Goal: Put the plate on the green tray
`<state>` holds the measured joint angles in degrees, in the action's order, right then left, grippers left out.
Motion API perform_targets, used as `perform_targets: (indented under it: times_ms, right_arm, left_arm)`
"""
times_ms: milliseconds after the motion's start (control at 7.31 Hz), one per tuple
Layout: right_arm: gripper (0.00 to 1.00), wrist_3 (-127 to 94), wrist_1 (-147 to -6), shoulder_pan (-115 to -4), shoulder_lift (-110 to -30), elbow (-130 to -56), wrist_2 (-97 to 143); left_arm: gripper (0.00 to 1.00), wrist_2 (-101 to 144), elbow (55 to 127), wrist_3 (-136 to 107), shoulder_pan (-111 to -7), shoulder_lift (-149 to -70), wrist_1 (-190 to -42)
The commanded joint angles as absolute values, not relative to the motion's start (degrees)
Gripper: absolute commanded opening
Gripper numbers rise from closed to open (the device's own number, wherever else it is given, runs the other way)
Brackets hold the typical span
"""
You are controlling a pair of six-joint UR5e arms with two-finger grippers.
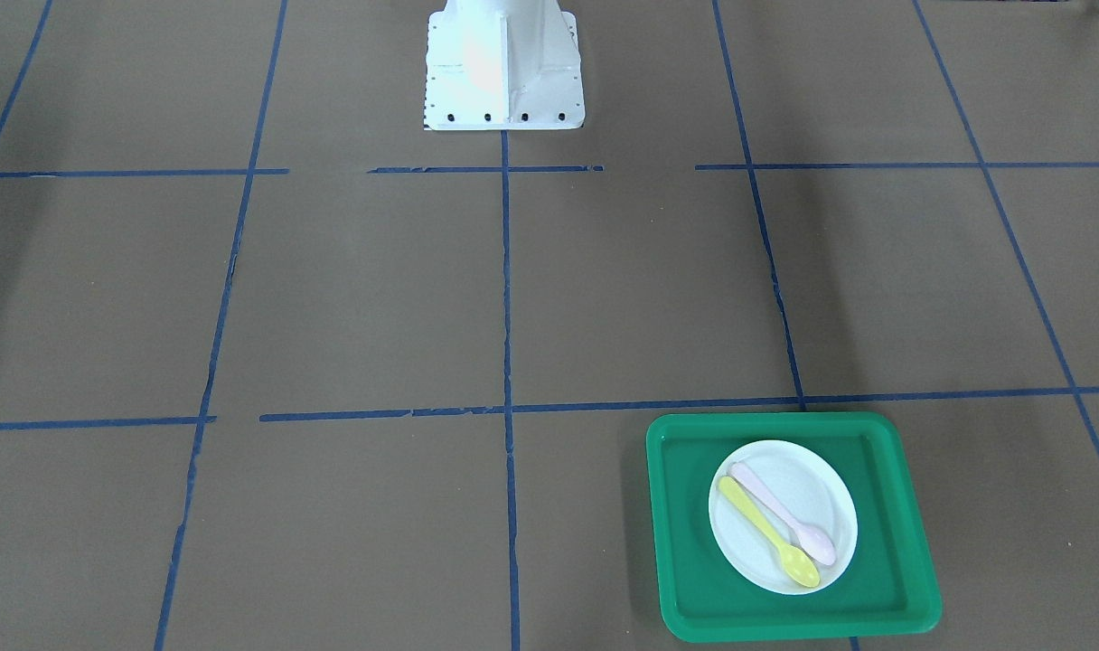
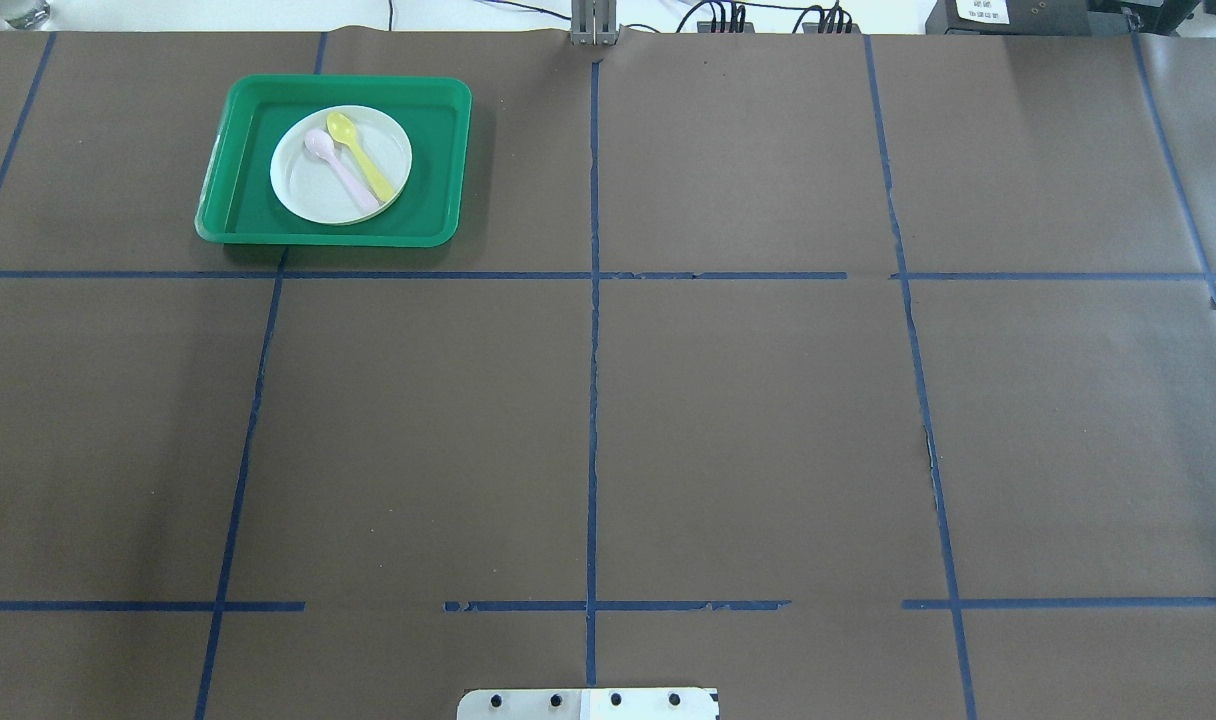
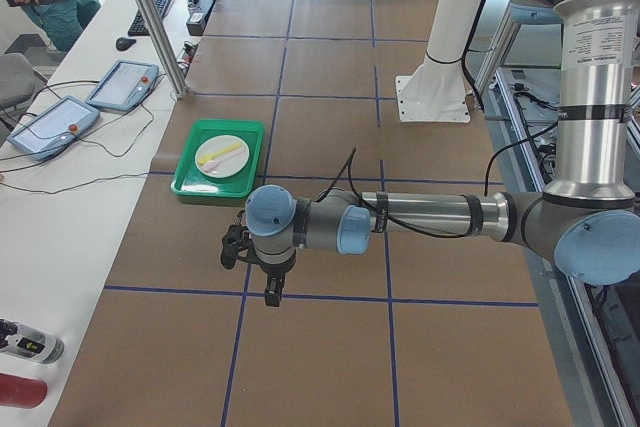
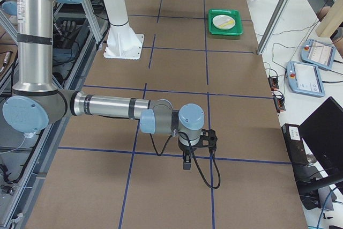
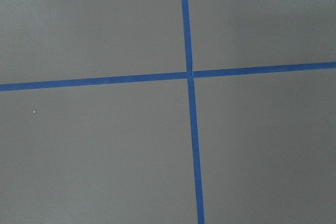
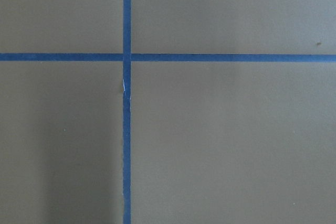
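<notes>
- Brown paper covers the table (image 2: 748, 430), marked into squares by blue tape (image 2: 592, 400).
- White pedestal (image 1: 502, 63) is bolted at the robot's edge of the table, on the centre tape line.
- Left gripper (image 3: 271, 287) hangs from a level forearm, pointing down high above the table. It shows only in the left side view, so I cannot tell whether its fingers are apart or together. Its wrist camera records only paper and a tape crossing.
- Right gripper (image 4: 186, 162) hangs the same way at the table's other end, high above the paper. It shows only in the right side view, so its finger state cannot be told either. Its wrist camera also records only paper and tape.
- Green tray (image 2: 438, 170) lies flat near the table's far edge, on the robot's left side, well apart from both grippers.
- Plate (image 2: 308, 190) sits flat inside the green tray, roughly central, its rim clear of the tray walls.
- Yellow spoon (image 2: 360, 160) and pink spoon (image 2: 338, 172) lie side by side on the plate.
</notes>
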<state>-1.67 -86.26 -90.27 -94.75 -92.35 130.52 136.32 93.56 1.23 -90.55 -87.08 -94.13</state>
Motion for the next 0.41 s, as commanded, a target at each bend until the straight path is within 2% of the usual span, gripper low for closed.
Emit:
perform_targets:
  times_ms: [0,274]
  right_arm:
    - [1.0,-1.7,-86.2,-90.3,-94.7,-92.4,130.5]
    - [1.0,-1.7,-86.3,-90.3,-94.7,-92.4,130.5]
  left_arm:
    - [1.0,136.2,93.4,1.2,-90.5,-87.2,-94.1]
    - [1.0,136.2,92.9,1.2,-90.5,-87.4,-94.3]
